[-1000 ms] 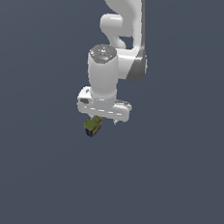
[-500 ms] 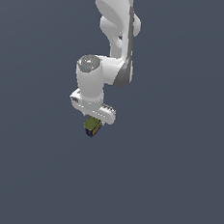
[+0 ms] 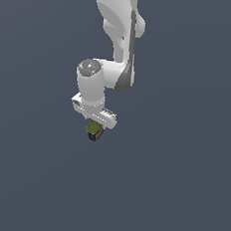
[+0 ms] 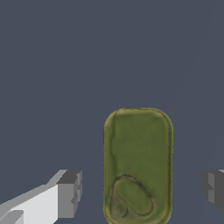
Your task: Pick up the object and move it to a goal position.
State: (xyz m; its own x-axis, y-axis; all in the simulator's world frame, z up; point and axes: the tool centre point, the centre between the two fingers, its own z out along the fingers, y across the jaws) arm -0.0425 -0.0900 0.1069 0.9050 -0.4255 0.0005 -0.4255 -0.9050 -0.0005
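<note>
Jaws point(image 3: 94, 129) stand apart on either side of the olive-green block point(image 4: 137, 164), neither finger point(image 4: 68, 194) touching it. Centring before closing should give an even grip.

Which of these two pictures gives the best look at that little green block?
The wrist view: the green block fills much of the frame, between the open end effector fingers. In the exterior view it is only a tiny shape under the white arm.
</note>
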